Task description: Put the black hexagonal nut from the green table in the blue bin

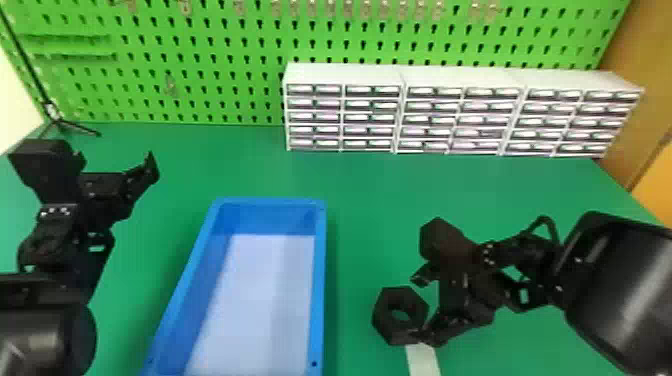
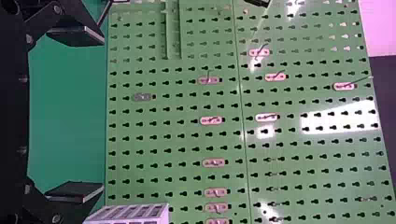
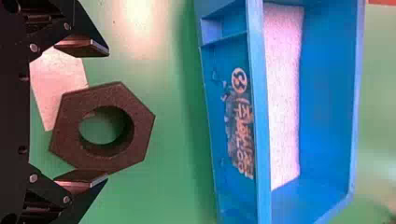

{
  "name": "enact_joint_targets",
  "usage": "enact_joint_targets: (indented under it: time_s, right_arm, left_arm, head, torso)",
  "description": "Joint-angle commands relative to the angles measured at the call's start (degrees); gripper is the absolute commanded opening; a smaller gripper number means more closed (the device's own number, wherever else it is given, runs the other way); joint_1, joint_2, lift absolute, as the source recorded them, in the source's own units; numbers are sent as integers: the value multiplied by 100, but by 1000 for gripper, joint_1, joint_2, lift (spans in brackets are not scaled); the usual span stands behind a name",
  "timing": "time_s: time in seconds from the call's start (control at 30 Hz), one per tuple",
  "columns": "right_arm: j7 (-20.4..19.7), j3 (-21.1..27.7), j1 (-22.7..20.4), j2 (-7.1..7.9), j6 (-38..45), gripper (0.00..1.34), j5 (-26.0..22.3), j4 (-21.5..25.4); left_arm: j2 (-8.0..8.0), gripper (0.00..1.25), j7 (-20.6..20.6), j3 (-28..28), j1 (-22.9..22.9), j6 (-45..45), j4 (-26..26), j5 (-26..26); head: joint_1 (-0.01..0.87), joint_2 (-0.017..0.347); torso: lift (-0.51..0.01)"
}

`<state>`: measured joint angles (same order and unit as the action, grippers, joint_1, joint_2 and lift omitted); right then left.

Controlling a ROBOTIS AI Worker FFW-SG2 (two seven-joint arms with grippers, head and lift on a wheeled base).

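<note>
Black hexagonal nut between spread right fingers, perhaps touching one; right arm angled in from side; left fingers parted.

We see a green tabletop, its far edge backed by a green pegboard with rows of dark keyhole slots; toward the far right corner, our drawer cabinets are gridded white. Our bin is blue, the hexagonal nut black.

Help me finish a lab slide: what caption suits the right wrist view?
Open right gripper with a black hexagonal nut between its fingers, near a blue rectangular plastic bin on a green table.
</note>
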<state>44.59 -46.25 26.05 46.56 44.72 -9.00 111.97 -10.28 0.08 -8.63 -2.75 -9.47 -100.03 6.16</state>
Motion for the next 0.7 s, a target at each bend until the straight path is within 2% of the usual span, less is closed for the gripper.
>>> enact_joint_targets:
  time_s: [0.0,0.2,0.37,0.67]
  right_arm:
    - [6,-279,137,-33,37,989,118,0]
    - [137,-481,269,-68,134,989,355,-70]
    - [348,-613,365,-191,195,986,672,-158]
    - [375,-965,550,-279,186,986,663,-281]
  left_arm:
    - [0,1071,0,45,-33,6,27,8]
    - [0,1071,0,124,-103,15,80,8]
    - [0,1071,0,186,-147,68,115,16]
    - [0,1071,0,247,-200,121,185,34]
  head:
    - [683,28]
    - [683,28]
    - [683,28]
    - [683,28]
  torso:
    - [-96]
    - [-96]
    - [-96]
    - [-96]
